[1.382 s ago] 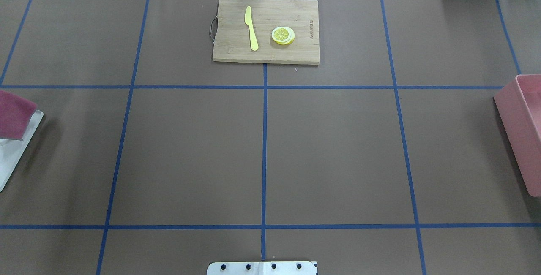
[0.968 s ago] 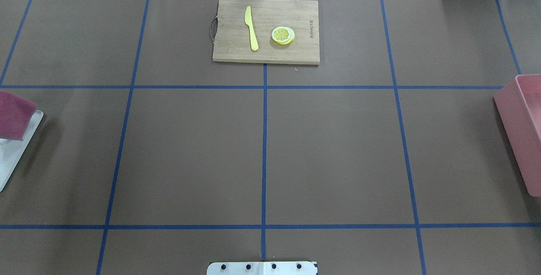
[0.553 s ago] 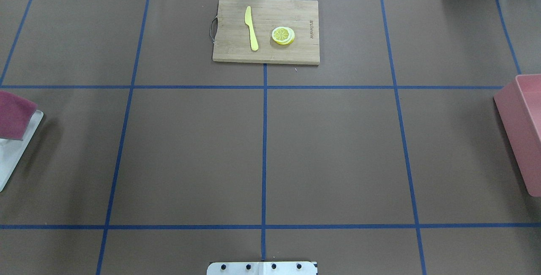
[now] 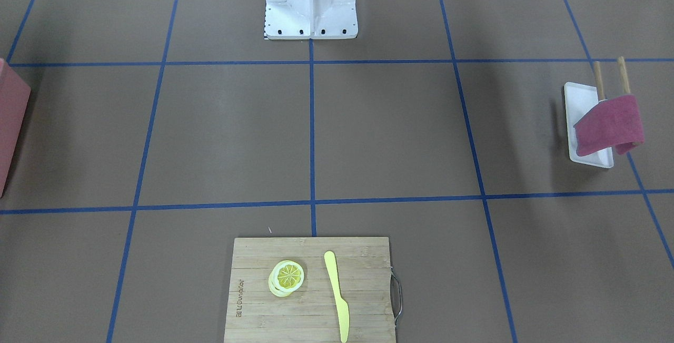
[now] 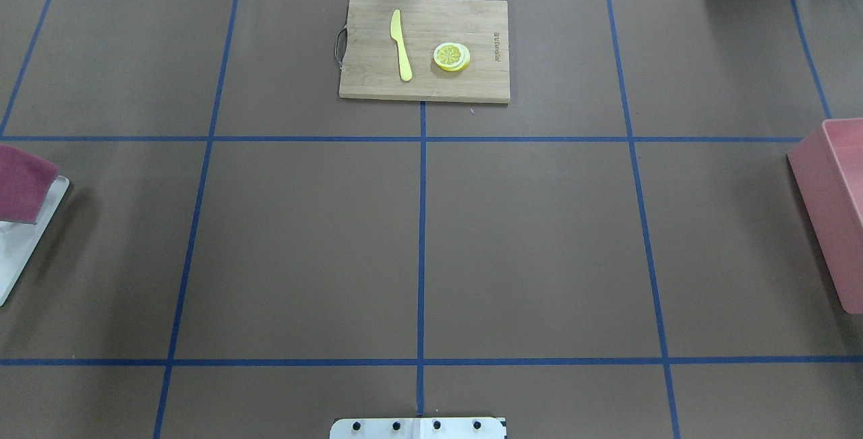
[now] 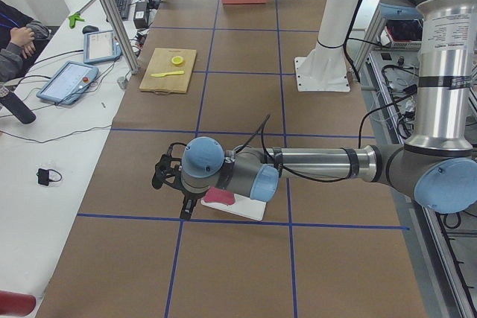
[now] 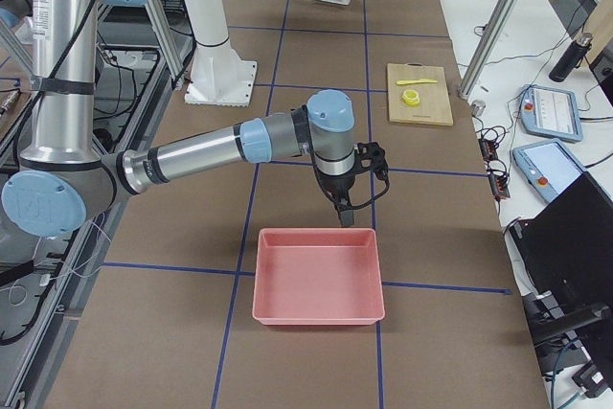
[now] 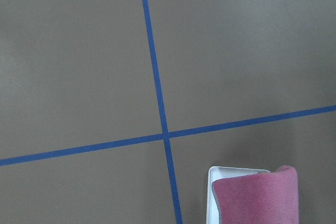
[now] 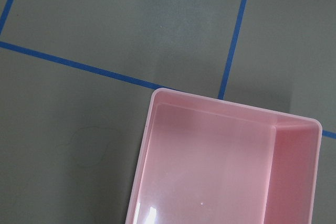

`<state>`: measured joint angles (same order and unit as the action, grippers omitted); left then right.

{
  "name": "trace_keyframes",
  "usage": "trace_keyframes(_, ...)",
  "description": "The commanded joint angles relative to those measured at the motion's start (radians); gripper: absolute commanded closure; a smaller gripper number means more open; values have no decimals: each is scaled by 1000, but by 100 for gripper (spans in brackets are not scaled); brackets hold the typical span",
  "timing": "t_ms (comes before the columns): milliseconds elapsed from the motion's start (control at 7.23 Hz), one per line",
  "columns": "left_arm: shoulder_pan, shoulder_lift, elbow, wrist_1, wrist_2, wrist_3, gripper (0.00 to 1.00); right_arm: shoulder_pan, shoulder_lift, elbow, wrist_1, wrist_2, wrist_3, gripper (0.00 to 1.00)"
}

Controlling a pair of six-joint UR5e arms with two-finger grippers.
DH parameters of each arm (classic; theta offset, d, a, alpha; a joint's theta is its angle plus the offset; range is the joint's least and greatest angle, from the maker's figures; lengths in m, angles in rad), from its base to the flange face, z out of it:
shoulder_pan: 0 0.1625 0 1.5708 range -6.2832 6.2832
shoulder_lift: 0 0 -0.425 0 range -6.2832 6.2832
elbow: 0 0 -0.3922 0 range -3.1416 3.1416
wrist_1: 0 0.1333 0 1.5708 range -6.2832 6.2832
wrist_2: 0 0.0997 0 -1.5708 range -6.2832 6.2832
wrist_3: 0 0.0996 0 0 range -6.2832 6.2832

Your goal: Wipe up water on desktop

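Observation:
The desktop (image 5: pixel 539 243) is a brown surface with a blue tape grid; I see no water on it in any view. A dark red cloth (image 4: pixel 611 124) hangs on a wooden rack over a white tray (image 4: pixel 576 100) at my left end. It also shows in the left wrist view (image 8: pixel 257 198). My left gripper (image 6: pixel 185 208) hovers beside the tray and shows only in the exterior left view. My right gripper (image 7: pixel 346 215) hovers by a pink bin (image 7: pixel 319 275) and shows only in the exterior right view. I cannot tell whether either is open or shut.
A bamboo cutting board (image 5: pixel 425 48) at the far middle holds a yellow knife (image 5: pixel 401 44) and lemon slices (image 5: pixel 451 56). The pink bin (image 5: pixel 832 210) stands at the right edge. The robot's white base (image 4: pixel 310 0) is at the near middle edge.

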<state>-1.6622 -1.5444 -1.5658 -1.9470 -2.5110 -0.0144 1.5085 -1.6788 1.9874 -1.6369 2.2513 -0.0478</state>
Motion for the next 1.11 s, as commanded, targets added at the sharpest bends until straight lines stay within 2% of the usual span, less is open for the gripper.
trace_keyframes(0,2,-6,52,-204,-32,-28,1,-1,-1,-4,0,-2,2,0)
trace_keyframes(276,74,-49,50,-208,-25,-94,2,1,-1,-4,0,-1,3,0)
trace_keyframes(415,108,-36,40,-242,18,-252,1,1,-2,-4,0,-1,5,0)
trace_keyframes(553,180,-13,33,-283,122,-334,1,1,-2,-4,0,-1,5,0)
trace_keyframes(691,252,-8,24,-286,165,-423,1,1,-2,-2,-1,1,5,0)
trace_keyframes(829,283,31,12,-291,181,-430,2,1,-2,-4,-1,-1,5,0)
trace_keyframes(968,320,87,-6,-361,184,-430,2,1,-4,-4,0,1,5,0)
